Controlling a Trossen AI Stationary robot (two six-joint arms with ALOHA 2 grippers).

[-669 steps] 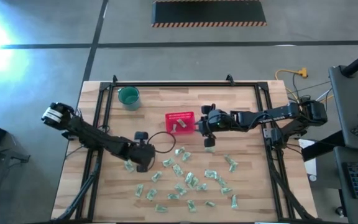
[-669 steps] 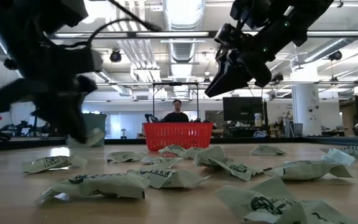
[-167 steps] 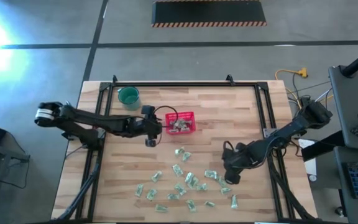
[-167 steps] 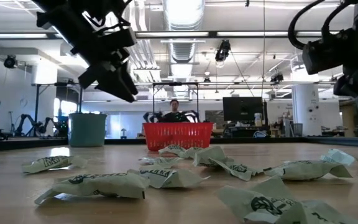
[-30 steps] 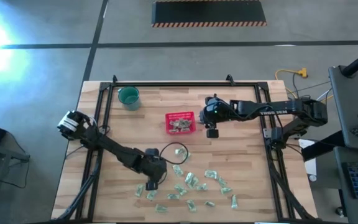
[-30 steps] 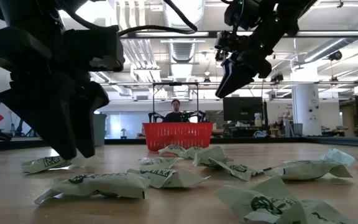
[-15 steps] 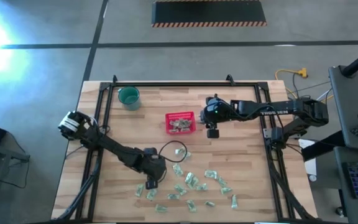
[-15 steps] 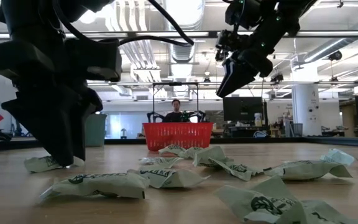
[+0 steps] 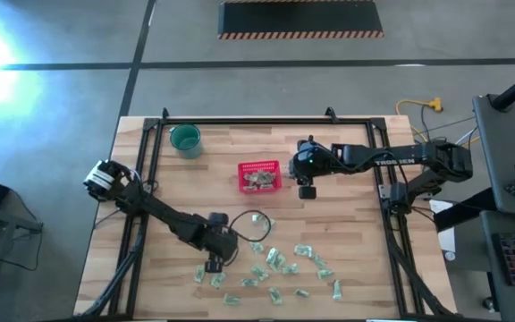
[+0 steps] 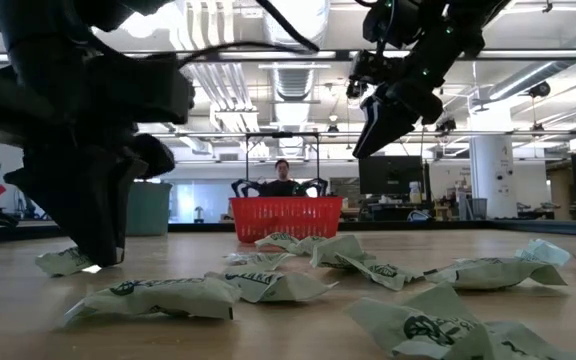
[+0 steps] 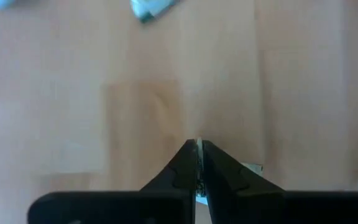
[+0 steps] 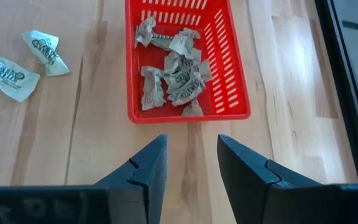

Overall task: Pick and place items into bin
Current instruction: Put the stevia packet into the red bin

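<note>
Several pale green-and-white packets (image 9: 275,264) lie scattered on the wooden table's near half. More of them lie in the red bin (image 9: 259,165), which also shows in the right wrist view (image 12: 235,74). My left gripper (image 9: 214,265) is down at the left edge of the scatter, shut on one packet (image 10: 63,262). My right gripper (image 9: 305,190) hangs open above the table just right of the bin, with nothing between its fingers (image 12: 148,165). My left gripper pinches a packet between its two fingers; a thin pale edge (image 11: 197,148) shows between the fingertips and a corner (image 11: 251,167) sticks out beside one finger. The fingers come from above, slanting down. The packet's free end (image 10: 60,262) lies on the table.
A teal cup (image 9: 185,139) stands at the far left of the table. A black cable loop (image 9: 249,219) lies between the bin and the scatter. Black frame rails (image 9: 150,152) run along the table's edges. A person (image 10: 284,180) sits in the room behind the bin.
My left gripper has shut on the packet at the scatter's left edge, staying low over the table and rolling a little. The right arm has moved a little.
</note>
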